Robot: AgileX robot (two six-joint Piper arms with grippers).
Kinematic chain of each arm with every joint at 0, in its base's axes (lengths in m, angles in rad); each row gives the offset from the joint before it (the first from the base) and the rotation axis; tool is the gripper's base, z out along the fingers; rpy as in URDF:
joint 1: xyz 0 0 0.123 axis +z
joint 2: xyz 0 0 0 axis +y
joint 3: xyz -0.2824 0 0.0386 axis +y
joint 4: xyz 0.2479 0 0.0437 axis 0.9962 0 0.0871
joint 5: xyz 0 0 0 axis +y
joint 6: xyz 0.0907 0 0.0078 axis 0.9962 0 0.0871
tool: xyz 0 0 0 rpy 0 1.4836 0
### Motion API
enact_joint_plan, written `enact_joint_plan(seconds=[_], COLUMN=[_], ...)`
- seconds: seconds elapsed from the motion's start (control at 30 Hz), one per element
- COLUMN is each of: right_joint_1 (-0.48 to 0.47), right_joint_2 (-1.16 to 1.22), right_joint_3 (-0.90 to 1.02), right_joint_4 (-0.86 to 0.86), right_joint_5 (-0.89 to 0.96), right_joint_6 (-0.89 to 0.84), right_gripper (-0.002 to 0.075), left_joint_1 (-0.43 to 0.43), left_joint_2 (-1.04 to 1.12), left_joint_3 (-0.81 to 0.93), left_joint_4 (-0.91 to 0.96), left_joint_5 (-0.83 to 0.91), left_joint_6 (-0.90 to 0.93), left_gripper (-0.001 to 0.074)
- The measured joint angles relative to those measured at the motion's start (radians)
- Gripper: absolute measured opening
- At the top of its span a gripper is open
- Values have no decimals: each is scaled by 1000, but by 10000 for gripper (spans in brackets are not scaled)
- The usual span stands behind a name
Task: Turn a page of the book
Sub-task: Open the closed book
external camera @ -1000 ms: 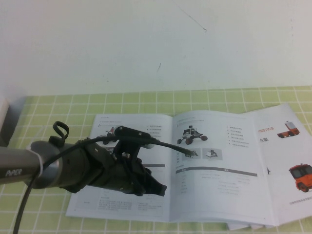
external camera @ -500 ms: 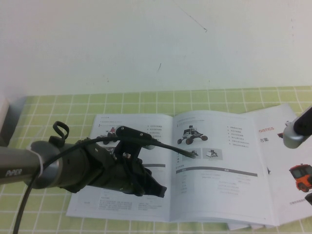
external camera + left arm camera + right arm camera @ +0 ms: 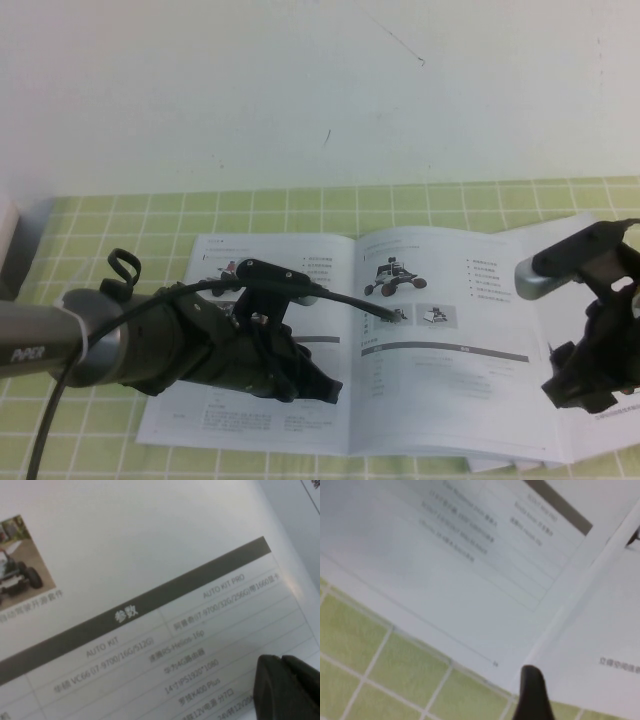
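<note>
Right gripper (image 3: 585,385) hovers beside the page (image 3: 450,340); left gripper (image 3: 310,385) over the book (image 3: 270,425)

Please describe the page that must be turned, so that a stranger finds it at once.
On the green checked table lies the open book, left gripper above its left half, right gripper at its right edge. The page is its right leaf, showing a black rover.

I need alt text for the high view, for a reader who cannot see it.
An open book lies flat on a green checked table. The left gripper hovers over its left half, and the right gripper is above the page's outer edge.
</note>
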Motion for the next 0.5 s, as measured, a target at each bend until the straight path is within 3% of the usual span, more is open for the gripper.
enact_joint_plan(seconds=[0.27,0.5], right_joint_1=[0,0], right_joint_2=[108,175], right_joint_3=[-2,-2], right_joint_4=[7,70], right_joint_5=[-101,-180], right_joint_6=[159,185], right_gripper=[454,454], left_joint_1=[0,0], left_joint_2=[0,0], left_joint_3=[0,0], left_joint_4=[-6,-6], left_joint_5=[0,0], left_joint_6=[5,15], left_gripper=[-4,-4])
